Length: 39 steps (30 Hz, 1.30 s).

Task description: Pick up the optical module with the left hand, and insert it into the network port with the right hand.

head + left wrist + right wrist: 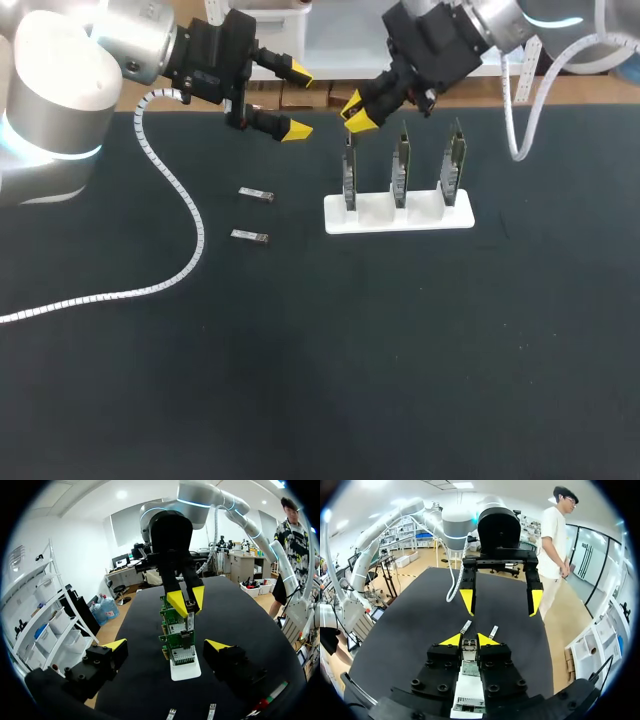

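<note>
**Right gripper (469, 639) clamped**

The right gripper, angled downward, pinches a small silver metal block (469, 648) atop the green circuit board (467, 669) in its white stand (467, 697). The left gripper (298, 101) hovers spread wide, with 2 slim silver optical modules (257, 194) on the black table (400, 350) below it.

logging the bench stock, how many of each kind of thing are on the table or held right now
optical modules: 3 (two lying loose, one in the right pincer)
circuit boards: 3
white holder: 1
total: 7
</note>
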{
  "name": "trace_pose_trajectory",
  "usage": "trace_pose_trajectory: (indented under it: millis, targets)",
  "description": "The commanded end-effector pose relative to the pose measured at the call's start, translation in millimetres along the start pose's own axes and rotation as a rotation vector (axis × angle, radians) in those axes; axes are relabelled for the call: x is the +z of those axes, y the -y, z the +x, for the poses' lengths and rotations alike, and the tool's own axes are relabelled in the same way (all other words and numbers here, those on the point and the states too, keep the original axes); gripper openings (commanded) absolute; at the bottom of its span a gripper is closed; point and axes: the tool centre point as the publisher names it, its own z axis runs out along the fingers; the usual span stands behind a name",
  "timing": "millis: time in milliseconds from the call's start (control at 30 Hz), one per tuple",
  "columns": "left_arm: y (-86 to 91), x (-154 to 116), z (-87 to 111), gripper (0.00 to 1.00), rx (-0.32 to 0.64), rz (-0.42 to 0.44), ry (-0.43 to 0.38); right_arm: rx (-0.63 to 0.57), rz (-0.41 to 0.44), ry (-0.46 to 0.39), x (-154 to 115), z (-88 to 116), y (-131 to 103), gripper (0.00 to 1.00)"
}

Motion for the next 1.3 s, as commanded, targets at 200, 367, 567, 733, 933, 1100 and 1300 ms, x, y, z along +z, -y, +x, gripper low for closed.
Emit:
trace_pose_trajectory:
  millis: [200,367,567,733,933,1100,1300]
  targets:
    - [-1.8,0.3,-0.2,1.0,-0.001,0.005,-0.004,-0.03,0.001,-0.003,-1.8,-7.9,7.4,0.0]
    - [-1.8,0.3,-0.2,1.0,-0.001,0.005,-0.004,-0.016,-0.001,0.001,1.2,-3.5,8.2,0.0]
    - [-1.8,0.3,-0.2,1.0,-0.001,0.005,-0.004,-0.002,-0.005,0.006,4.1,0.7,6.1,0.0]
    - [-1.8,0.3,-0.2,1.0,-0.001,0.005,-0.004,0.0,0.0,0.008,3.0,1.1,5.7,0.0]
    - [-1.8,0.3,-0.2,1.0,-0.001,0.005,-0.004,-0.022,0.014,0.001,-2.8,-7.2,6.1,0.0]
    - [-1.8,0.3,-0.2,1.0,-0.001,0.005,-0.004,-0.014,0.006,0.0,-0.1,-2.6,5.1,0.0]
    - [-1.8,0.3,-0.2,1.0,-0.001,0.005,-0.004,-0.006,0.0,0.001,1.0,-0.9,5.8,0.0]
